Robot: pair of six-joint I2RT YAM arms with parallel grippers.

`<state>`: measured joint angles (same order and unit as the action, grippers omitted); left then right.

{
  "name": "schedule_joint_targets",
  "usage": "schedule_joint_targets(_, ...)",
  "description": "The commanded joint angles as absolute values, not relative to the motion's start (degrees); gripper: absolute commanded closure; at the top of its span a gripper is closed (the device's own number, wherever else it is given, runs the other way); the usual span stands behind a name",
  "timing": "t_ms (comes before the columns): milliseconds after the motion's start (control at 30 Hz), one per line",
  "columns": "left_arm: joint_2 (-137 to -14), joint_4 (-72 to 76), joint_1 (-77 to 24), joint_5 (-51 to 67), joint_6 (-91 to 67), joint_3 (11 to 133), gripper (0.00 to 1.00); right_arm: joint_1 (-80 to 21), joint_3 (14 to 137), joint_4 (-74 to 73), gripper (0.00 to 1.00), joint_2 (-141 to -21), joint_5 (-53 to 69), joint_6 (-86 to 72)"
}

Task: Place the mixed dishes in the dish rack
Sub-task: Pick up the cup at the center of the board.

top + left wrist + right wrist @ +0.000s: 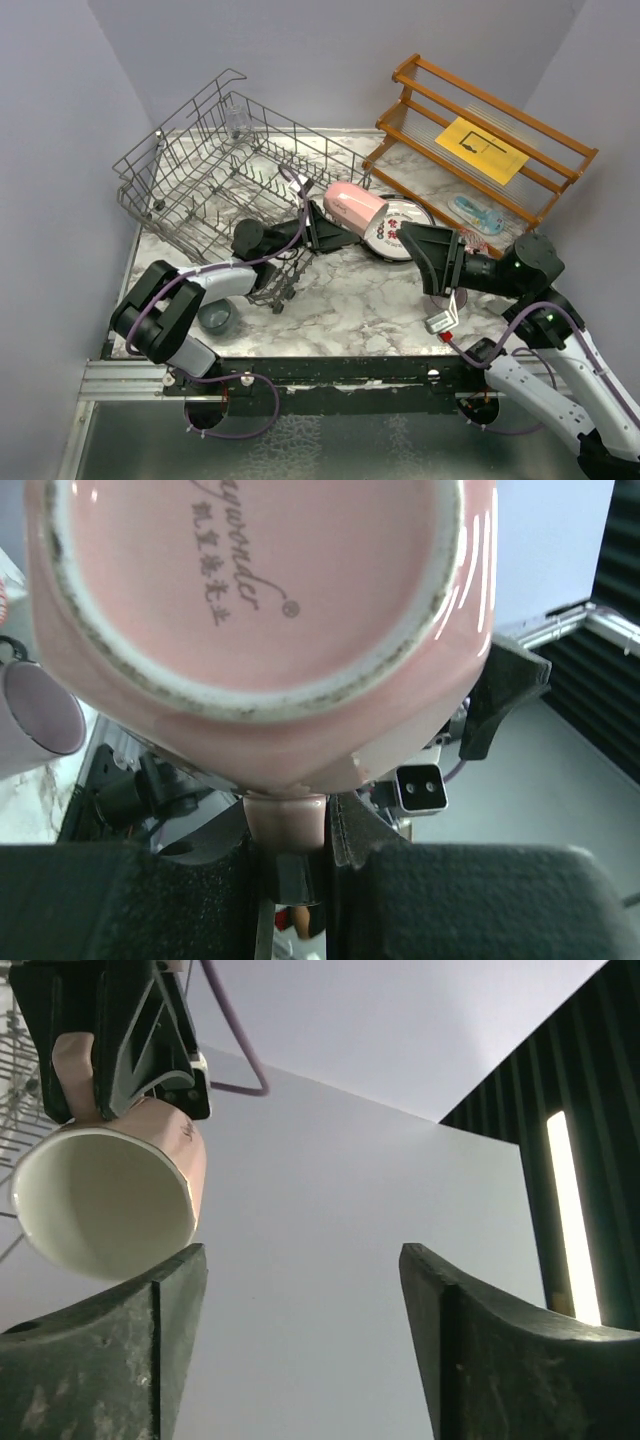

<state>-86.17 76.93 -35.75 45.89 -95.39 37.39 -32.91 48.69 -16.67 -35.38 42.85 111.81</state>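
Left claw (290,852) clamped on pink mug (352,205), right claw (300,1260) apart; dish rack (195,185) holds one glass (237,118), plenty left.

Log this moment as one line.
left gripper: shut on pink mug handle | right gripper: open, empty | mug: lifted, on its side, not yet in rack

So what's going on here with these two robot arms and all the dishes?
They're loading dishes into the wire dish rack. The left arm has its jaws shut on the handle of a pink mug, held in the air beside the rack. The right arm has its jaws open and empty next to the mug. A clear glass stands in the rack's far corner.
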Motion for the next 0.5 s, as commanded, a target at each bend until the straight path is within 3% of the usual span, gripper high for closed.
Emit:
schedule_joint_targets(0,-84.02,89.63,-32.92,39.65,-96.53,35.32,1.00,-33.06,47.21,-17.19,0.18,-32.30,40.46,101.33)
schedule_joint_targets(133,-81.93,86.59,-29.51,39.48,-94.63,34.17,1.00,-33.13,50.20,-15.24,0.17,-34.63,35.68,81.95)
schedule_joint_targets(267,-78.82,77.64,-25.12,40.74,-89.77,35.40,1.00,-33.13,59.70,-18.35,0.15,-44.77,24.94,60.91)
schedule_joint_targets(467,-73.91,46.54,-18.59,42.57,-73.13,43.77,1.00,-33.06,71.25,-29.61,0.14,-56.47,24.25,42.84)
